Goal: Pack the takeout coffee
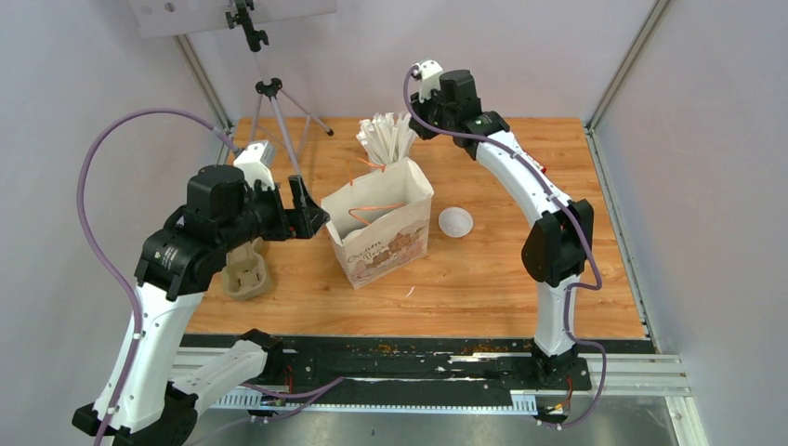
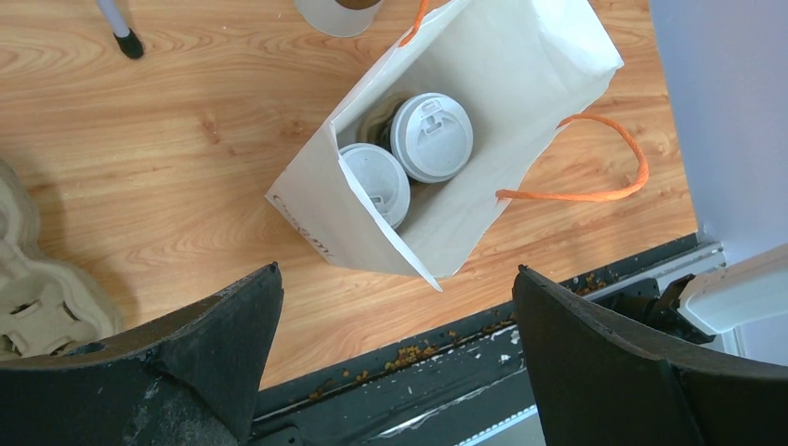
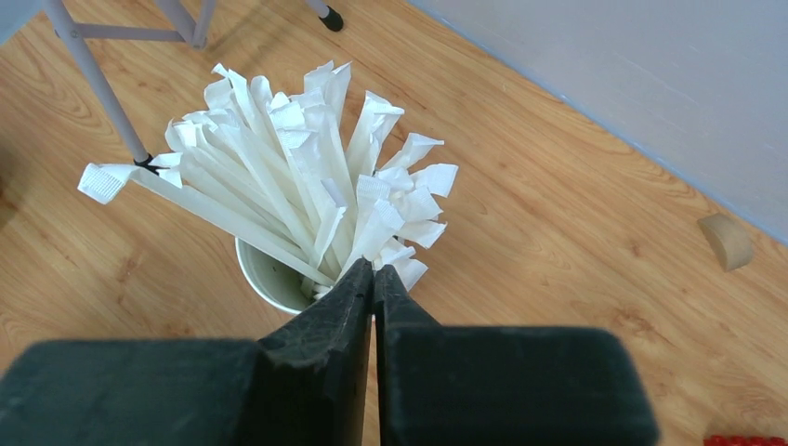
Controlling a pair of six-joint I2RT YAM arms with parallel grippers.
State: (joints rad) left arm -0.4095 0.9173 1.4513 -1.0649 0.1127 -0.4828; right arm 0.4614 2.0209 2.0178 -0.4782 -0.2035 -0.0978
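Two takeout coffee cups with white lids (image 2: 432,137) (image 2: 376,181) stand side by side inside the open white paper bag (image 2: 520,84) with orange handles. From above, the bag (image 1: 381,232) stands mid-table and the cups are hidden in it. My left gripper (image 2: 398,269) is open and empty, held above the bag's left side (image 1: 311,216). My right gripper (image 3: 374,268) is shut, its tips pinching the end of a white paper-wrapped stick (image 3: 376,223) in the white cup of sticks (image 3: 269,279), behind the bag (image 1: 415,123).
A beige pulp carrier (image 1: 246,269) lies empty at the left edge under my left arm. A loose round white lid (image 1: 455,222) lies right of the bag. A tripod (image 1: 269,88) stands at the back left. A small wooden block (image 3: 727,242) lies near the back wall.
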